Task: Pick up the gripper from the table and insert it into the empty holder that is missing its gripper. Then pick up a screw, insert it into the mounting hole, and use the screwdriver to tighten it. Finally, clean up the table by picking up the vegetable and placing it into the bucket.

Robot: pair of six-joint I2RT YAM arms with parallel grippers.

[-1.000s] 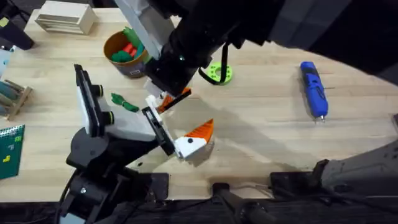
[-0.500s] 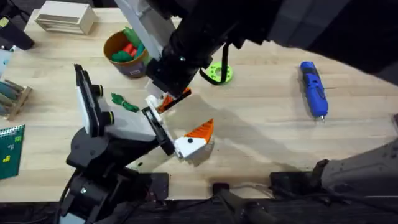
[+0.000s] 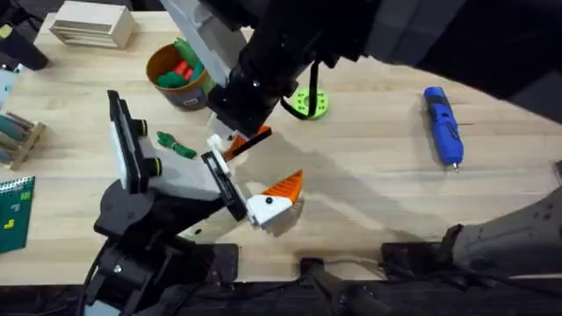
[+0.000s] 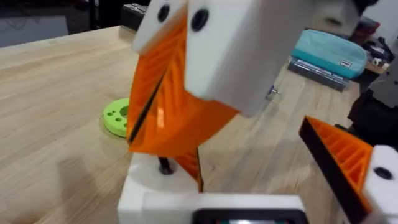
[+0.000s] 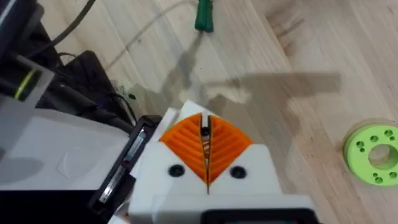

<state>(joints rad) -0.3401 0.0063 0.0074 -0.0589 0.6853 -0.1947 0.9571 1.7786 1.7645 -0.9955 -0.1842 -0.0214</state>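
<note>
My right gripper (image 3: 235,140) reaches across the table (image 3: 378,184) and is shut on the small black screw. In the left wrist view its orange pads (image 4: 168,106) are above the white holder (image 4: 155,190). My left gripper (image 3: 255,168) is open, and its other finger carries an orange pad (image 4: 342,158). The blue screwdriver (image 3: 443,125) lies at the far right. The dark green vegetable (image 3: 176,143) lies left of the grippers, near the brown bucket (image 3: 189,95).
The bucket holds red and green toy vegetables. A green ring disc (image 3: 309,103) sits just behind the right gripper. A wooden block (image 3: 88,22), a small rack (image 3: 18,136) and a green card (image 3: 13,206) line the left side. A teal pouch (image 4: 329,53) lies farther off.
</note>
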